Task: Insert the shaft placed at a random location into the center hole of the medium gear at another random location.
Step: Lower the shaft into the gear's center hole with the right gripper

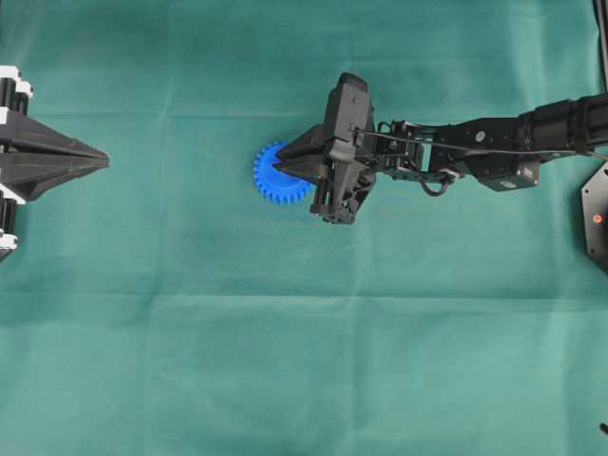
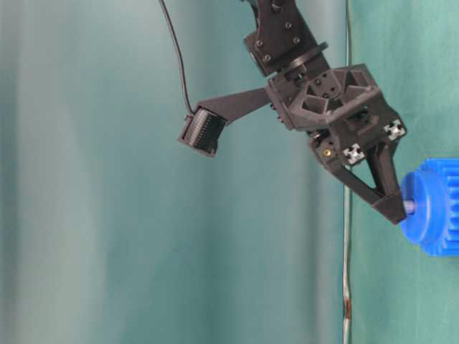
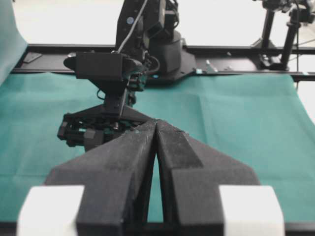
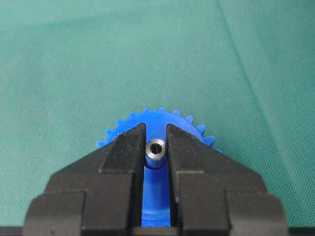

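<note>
The blue medium gear lies flat on the green cloth near the middle. My right gripper hangs over its hub, shut on the shaft, a short silvery pin whose round end shows between the fingers. In the table-level view the shaft runs from the fingertips to the middle of the gear's raised hub and touches it. The center hole is hidden behind the shaft. At the far left my left gripper is shut with nothing in it.
Green cloth covers the table. The right arm stretches in from the right edge. A black frame rail and stands run along the table's far side in the left wrist view.
</note>
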`<state>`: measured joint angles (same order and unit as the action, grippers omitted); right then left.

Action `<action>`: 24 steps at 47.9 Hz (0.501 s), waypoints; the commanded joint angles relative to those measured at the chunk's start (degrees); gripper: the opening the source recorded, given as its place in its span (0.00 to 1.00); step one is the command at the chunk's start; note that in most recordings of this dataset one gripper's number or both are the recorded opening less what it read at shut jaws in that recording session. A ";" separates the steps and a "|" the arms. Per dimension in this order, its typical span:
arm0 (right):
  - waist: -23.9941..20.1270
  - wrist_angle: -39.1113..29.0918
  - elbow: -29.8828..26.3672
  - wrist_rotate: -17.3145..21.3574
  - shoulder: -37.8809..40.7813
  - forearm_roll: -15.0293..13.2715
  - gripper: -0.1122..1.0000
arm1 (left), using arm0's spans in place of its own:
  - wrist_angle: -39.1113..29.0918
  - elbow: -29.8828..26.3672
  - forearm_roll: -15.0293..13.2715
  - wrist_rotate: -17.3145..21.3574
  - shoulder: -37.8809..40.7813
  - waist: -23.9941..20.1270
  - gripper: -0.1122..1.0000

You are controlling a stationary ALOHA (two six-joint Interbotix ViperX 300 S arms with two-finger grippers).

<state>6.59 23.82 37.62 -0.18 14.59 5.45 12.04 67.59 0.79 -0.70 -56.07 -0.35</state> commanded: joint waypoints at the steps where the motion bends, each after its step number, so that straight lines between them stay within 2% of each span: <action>1: -0.09 0.97 -1.05 -0.26 -0.79 0.18 0.21 | -0.09 -1.41 0.09 0.00 0.26 -0.18 0.10; 24: -0.18 0.70 -1.32 -0.26 0.09 0.18 0.21 | -0.26 -1.41 0.18 0.00 0.26 -0.35 0.10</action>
<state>6.50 24.17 37.35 -0.18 15.38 5.45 11.51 67.59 0.79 -0.70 -56.07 -0.53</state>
